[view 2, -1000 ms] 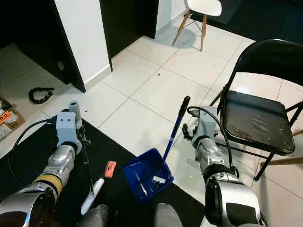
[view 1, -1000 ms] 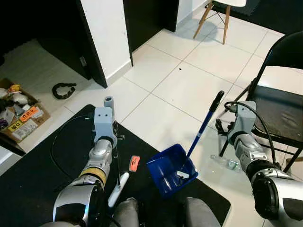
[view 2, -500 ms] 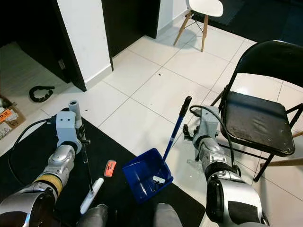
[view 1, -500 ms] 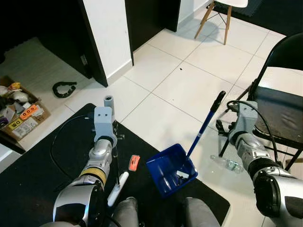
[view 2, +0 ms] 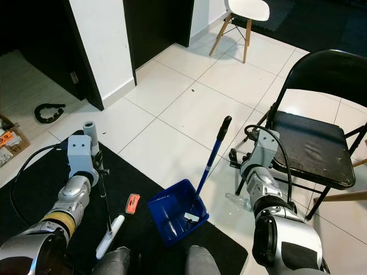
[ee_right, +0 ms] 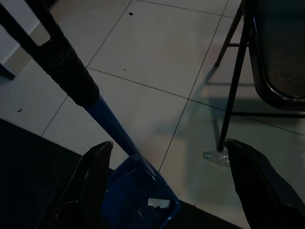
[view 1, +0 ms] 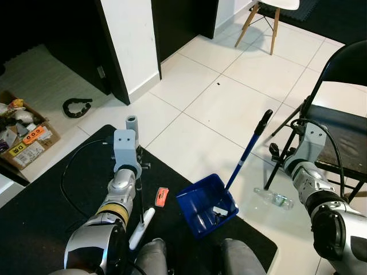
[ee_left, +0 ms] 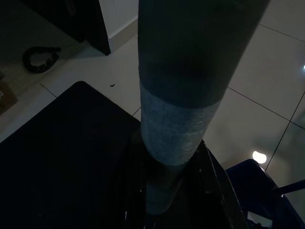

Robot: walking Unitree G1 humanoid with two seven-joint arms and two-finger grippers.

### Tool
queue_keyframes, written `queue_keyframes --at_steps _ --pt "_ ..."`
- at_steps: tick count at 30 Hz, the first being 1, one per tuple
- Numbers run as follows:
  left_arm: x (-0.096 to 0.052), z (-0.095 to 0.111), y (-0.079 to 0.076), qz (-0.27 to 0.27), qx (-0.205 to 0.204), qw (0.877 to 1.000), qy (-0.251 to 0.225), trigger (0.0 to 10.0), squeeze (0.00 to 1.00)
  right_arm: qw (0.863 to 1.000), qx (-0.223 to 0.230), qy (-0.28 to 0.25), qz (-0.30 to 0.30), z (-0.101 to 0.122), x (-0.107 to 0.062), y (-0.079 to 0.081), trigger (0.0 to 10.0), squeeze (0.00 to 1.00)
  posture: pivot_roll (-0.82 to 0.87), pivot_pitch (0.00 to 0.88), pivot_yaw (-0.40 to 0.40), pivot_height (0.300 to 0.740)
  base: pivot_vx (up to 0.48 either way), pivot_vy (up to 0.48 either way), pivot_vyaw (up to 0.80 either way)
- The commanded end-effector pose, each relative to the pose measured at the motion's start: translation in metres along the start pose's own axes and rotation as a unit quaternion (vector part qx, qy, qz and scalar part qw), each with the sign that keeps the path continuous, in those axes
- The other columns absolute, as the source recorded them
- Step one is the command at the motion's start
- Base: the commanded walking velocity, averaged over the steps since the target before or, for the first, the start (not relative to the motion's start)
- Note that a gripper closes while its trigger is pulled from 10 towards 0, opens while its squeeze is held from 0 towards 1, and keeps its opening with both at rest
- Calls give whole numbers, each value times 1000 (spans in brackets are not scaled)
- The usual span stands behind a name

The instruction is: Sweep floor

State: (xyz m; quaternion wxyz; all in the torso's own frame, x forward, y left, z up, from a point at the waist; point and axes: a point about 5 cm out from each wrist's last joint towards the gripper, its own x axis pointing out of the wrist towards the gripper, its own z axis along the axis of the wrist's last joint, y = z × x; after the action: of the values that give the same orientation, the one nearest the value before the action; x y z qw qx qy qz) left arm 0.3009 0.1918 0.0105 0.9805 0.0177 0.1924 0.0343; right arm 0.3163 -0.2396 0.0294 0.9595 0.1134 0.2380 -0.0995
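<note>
A blue dustpan (view 1: 206,206) stands half on the black mat, half on the white tiles, with a white scrap (view 1: 221,211) inside. Its blue handle with a black grip (view 1: 248,150) leans up toward the right. My right gripper (ee_right: 174,162) is open beside that handle, close to the folding chair's leg, with nothing between its fingers (ee_right: 97,162). My left gripper (ee_left: 164,191) is shut on a grey broom pole (ee_left: 176,119) held upright over the mat. A thin black rod (view 1: 140,195) runs down from it to a white piece (view 1: 142,228) on the mat.
A black folding chair (view 1: 338,132) stands right beside my right arm. A clear plastic bottle (view 1: 275,199) lies on the tiles by its legs. An orange item (view 1: 161,196) lies on the mat (view 1: 51,217). A cardboard box (view 1: 23,143) sits far left, a white wall corner (view 1: 129,40) ahead.
My right gripper has moved to the right, away from the dustpan handle and toward the chair. The dustpan and the left arm have stayed put.
</note>
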Motion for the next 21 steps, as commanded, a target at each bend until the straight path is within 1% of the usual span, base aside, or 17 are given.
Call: queue_keyframes --at_steps 1,6,12,21 --pt "-7 -23 -8 -8 -14 999 47 10000 0 1000 13 9 -7 -1 0 -3 10000 0 -43 33 -57 740 0 0 0" --pt "-7 -23 -8 -8 -13 999 47 10000 0 1000 12 8 -7 0 0 -3 10000 0 -43 32 -57 740 0 0 0" --pt "-7 -23 -8 -8 -13 999 48 10000 0 1000 26 12 -13 1 0 -3 10000 0 -45 29 -62 740 0 0 0" --pt "-7 -23 -8 -7 -13 999 48 10000 0 999 26 11 -20 1 0 -5 10000 0 -47 31 -66 740 0 0 0"
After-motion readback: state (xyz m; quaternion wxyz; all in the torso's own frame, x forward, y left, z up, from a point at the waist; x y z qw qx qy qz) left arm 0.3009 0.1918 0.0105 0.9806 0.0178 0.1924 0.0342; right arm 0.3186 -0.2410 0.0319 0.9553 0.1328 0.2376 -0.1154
